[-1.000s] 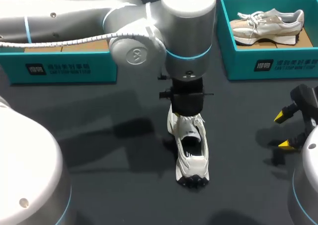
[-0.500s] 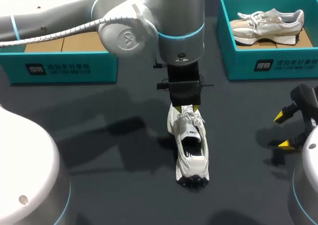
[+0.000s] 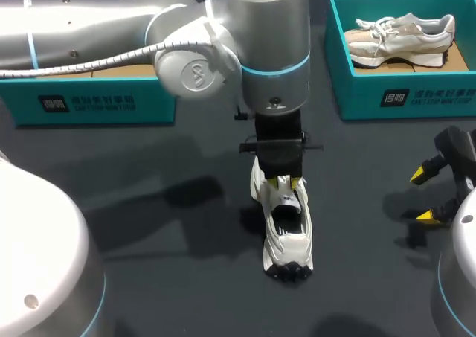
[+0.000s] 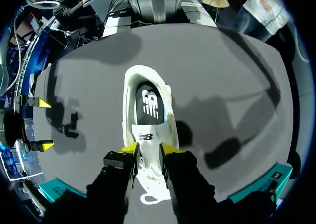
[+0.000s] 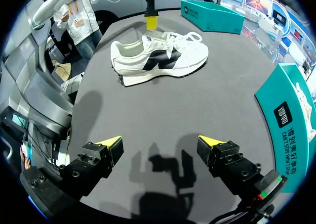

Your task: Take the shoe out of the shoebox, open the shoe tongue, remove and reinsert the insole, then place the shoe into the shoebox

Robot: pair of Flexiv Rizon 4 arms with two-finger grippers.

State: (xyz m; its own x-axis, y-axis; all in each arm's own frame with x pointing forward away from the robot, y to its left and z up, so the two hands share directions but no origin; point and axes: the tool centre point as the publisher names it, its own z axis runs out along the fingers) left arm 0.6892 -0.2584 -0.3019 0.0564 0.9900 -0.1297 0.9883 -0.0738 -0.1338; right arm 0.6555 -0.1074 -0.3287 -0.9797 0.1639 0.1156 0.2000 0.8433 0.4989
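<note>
The left arm is built of smooth silver-grey tubes and domed joints, ringed by thin cyan bands. A ribbed white cable runs along it to a round cap with an embossed logo, and small dark screws dot the shell. The right arm has the same silver dome and cyan band. The left gripper and right gripper are black and blocky with yellow tips.

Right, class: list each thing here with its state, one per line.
white shoe: out of box, upright on its sole, insole inside
left hand: at the white shoe's tongue, grip unclear
right hand: open, empty
right shoebox: open, holding beige shoe
beige shoe: inside right shoebox, laced
left shoebox: open, inside mostly hidden
</note>
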